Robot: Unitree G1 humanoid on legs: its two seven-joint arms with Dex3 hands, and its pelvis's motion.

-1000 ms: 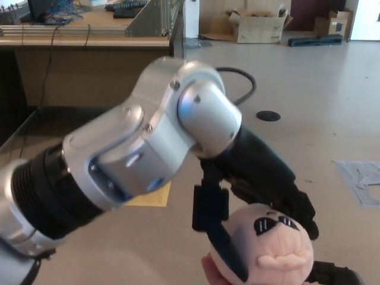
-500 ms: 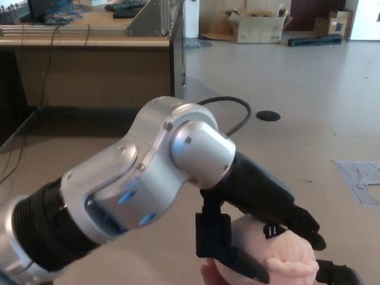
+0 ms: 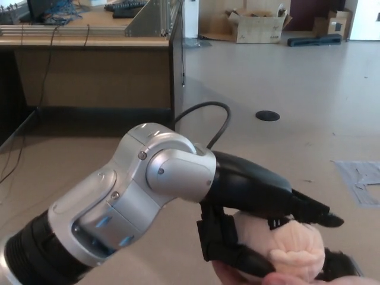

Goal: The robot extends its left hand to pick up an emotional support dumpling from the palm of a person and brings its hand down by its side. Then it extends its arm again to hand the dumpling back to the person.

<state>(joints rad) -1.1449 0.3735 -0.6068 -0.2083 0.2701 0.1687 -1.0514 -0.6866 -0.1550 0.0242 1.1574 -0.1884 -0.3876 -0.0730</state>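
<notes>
One arm only in view, the left, reaching in from the lower left corner: silver wrist housing point(image 3: 136, 196), then the black left hand point(image 3: 255, 205) stretched toward the lower right. Fingers closed around the pale pink dumpling point(image 3: 285, 246), two thick fingers point(image 3: 312, 211) lying over its top and the thumb point(image 3: 237, 252) hooked under its near side. Dumpling low at the bottom edge, its pleated knot facing the camera, partly hidden behind the hand. Beneath it, a sliver of a person's palm point(image 3: 249, 276) at the very bottom of the frame, touching the plush or just under it; hard to say which from so little showing. Black robot fingers just right of the dumpling. Black cable point(image 3: 208, 113) arching up from behind the wrist. Farther back, a wooden desk point(image 3: 89, 41) along the upper left with wires on top, a cardboard box point(image 3: 258, 25) against the far wall, a round black floor cap point(image 3: 268, 116) on the pale floor, and a grey mat point(image 3: 362, 181) at the right edge.
</notes>
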